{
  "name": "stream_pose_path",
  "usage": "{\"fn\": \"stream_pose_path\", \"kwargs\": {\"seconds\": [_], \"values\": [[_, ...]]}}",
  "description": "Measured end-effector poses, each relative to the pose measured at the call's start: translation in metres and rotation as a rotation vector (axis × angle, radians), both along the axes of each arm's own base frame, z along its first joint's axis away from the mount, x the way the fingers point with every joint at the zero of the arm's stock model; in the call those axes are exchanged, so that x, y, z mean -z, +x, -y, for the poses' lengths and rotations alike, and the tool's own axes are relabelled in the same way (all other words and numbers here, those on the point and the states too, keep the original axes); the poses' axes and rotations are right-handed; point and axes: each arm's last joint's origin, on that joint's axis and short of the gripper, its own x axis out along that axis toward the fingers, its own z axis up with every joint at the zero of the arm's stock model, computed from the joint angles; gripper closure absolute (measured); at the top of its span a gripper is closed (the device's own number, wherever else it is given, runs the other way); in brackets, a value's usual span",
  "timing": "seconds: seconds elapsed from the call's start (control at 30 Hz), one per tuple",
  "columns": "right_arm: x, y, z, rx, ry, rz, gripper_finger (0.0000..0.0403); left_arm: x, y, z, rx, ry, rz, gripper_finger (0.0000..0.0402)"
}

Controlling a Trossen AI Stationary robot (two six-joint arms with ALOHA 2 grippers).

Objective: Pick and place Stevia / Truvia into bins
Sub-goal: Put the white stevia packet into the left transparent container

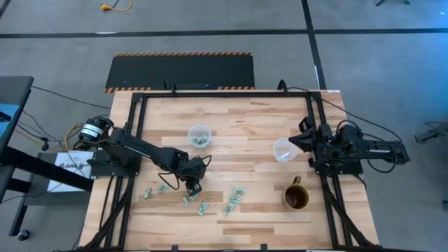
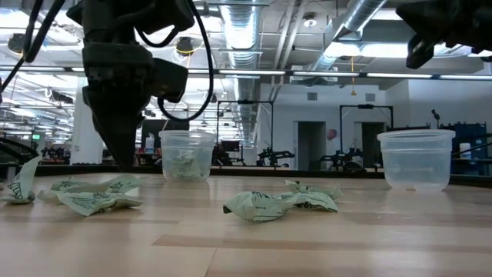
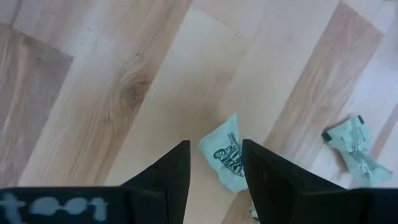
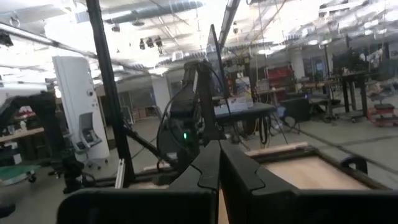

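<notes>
Several green-and-white Stevia sachets (image 1: 203,207) lie flat and scattered on the near half of the wooden table. My left gripper (image 3: 214,157) is open and points down just above the table (image 1: 192,185), with one sachet (image 3: 224,152) lying below the gap between its fingers. Another sachet (image 3: 351,140) lies beside it. One clear cup (image 1: 199,135) holds a few sachets (image 2: 184,163). The other cup (image 1: 283,149) holds a white piece. My right gripper (image 4: 219,163) is shut and waits raised at the table's right side (image 1: 297,140), beside the cup with the white piece.
A brown mug (image 1: 296,197) stands near the right frame, on the near side of the cup with the white piece. Black frame rails (image 1: 136,140) run along the table's left and right sides. Bare wood lies between the two cups and along the near edge.
</notes>
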Motion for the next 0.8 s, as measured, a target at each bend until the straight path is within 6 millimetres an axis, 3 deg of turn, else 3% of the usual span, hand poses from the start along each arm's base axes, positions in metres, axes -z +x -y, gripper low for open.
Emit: {"fn": "stream_pose_path", "kwargs": {"seconds": [0.3,0.57,0.8], "values": [[0.003,0.001,0.000,0.000,0.000,-0.031,0.0403,0.022,-0.010,-0.001,-0.024,-0.085,0.013,0.0269],[0.004,0.001,0.000,0.000,0.001,-0.047,0.0403,0.021,-0.006,0.001,0.016,-0.096,0.074,0.0271],[0.004,0.001,0.000,0.000,0.001,-0.047,0.0403,0.019,-0.003,0.001,0.050,-0.092,0.110,0.0324]]}}
